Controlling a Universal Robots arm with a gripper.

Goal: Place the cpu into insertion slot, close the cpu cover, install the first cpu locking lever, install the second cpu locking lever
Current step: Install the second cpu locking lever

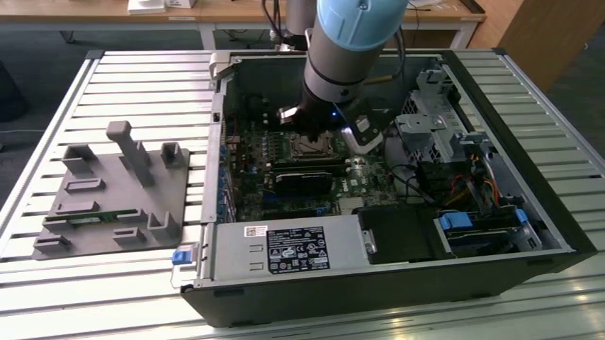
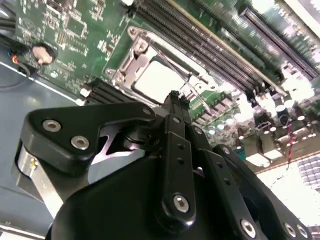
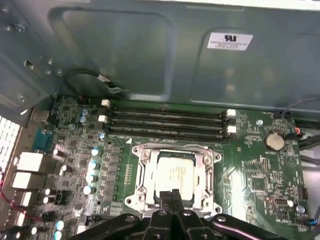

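Note:
The cpu [image 3: 175, 174] lies flat in the insertion slot [image 3: 141, 200] on the green motherboard, its pale silvery top showing through the window of the cpu cover [image 3: 204, 176], which lies down over it. My gripper [image 3: 172, 196] hovers just above the near edge of the socket with its two black fingers pressed together and nothing visible between them. In the second wrist view the fingertips [image 2: 174, 99] end right beside the cpu [image 2: 157, 80], next to a thin metal lever wire [image 2: 196, 95]. In the exterior view the arm reaches down into the computer case over the socket [image 1: 307, 146].
Long black memory slots [image 3: 167, 122] run beside the socket, with capacitors [image 3: 92, 165] and a coin battery [image 3: 274, 140] nearby. The case walls [image 1: 222, 92], drive cage [image 1: 430, 120] and power supply [image 1: 283, 248] hem in the board. A grey fixture plate [image 1: 109, 195] lies on the slatted table.

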